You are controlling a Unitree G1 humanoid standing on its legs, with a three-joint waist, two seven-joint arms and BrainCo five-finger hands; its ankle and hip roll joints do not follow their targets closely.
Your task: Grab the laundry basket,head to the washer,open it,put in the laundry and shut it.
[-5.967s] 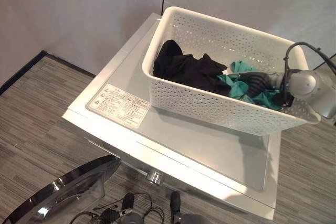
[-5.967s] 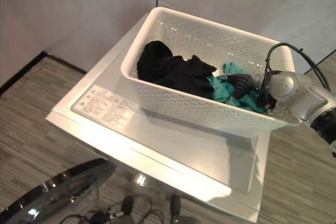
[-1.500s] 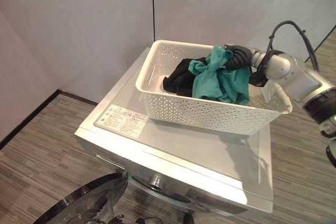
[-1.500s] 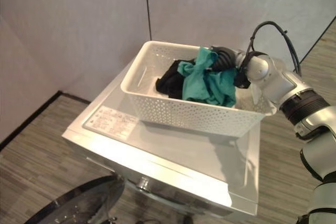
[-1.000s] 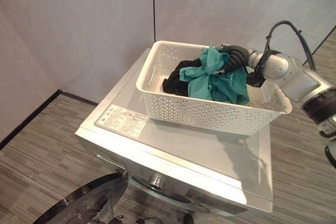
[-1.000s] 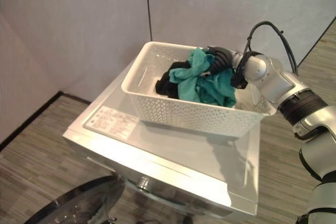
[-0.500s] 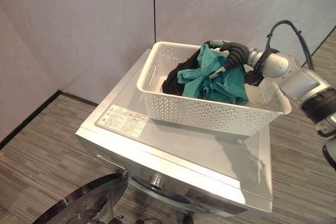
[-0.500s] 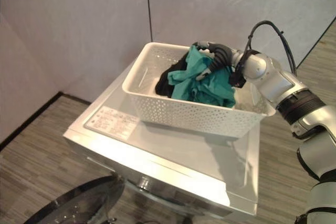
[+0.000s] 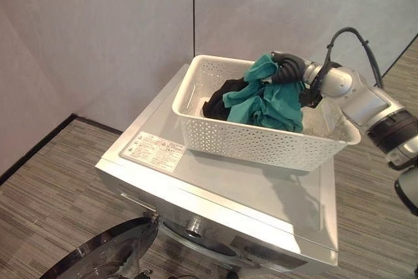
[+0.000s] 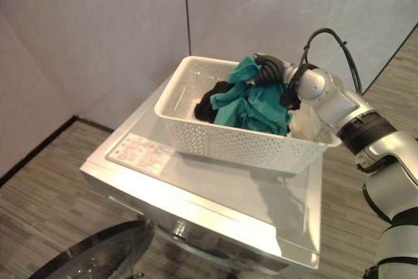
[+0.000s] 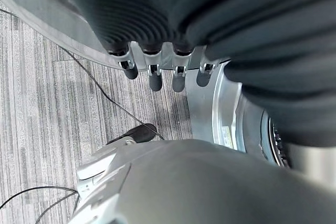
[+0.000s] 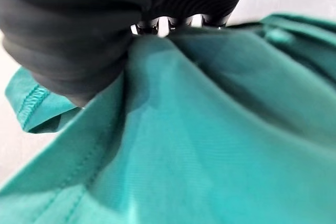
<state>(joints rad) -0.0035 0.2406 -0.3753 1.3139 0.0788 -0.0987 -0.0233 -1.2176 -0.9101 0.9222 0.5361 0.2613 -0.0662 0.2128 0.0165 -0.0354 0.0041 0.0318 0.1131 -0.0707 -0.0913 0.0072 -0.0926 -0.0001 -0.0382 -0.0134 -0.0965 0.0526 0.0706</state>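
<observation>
On top of the silver washer [image 9: 235, 191] sits the white perforated laundry basket [image 9: 261, 138], set toward the far right part of the lid, with a printed label [image 9: 153, 150] stuck near the lid's front left corner. Inside the basket lies a heap of laundry: a teal garment [image 9: 271, 96] bunched up high above the rim, and a black garment [image 9: 222, 99] lower down beside it, toward the basket's left end. Over the basket's far right side the right arm reaches in, and the right hand [image 10: 269, 70] is buried in the top of the teal garment; in the right wrist view the dark ribbed cover sits hard against the teal cloth, with only the bases of the fingers [image 12: 163, 24] showing where they disappear into the fabric, so I cannot tell whether they are curled round it or straight. Below the washer's front, the round chrome-rimmed door [image 9: 108, 256] stands swung open toward the lower left. Down there the left hand [image 11: 157, 56] shows in its own wrist view, its dark-tipped fingers hanging in a loose row, apart and holding nothing, above the striped grey floor [image 11: 47, 103] and next to the washer's open door ring. Grey wall panels [image 9: 98, 31] stand behind the washer.
</observation>
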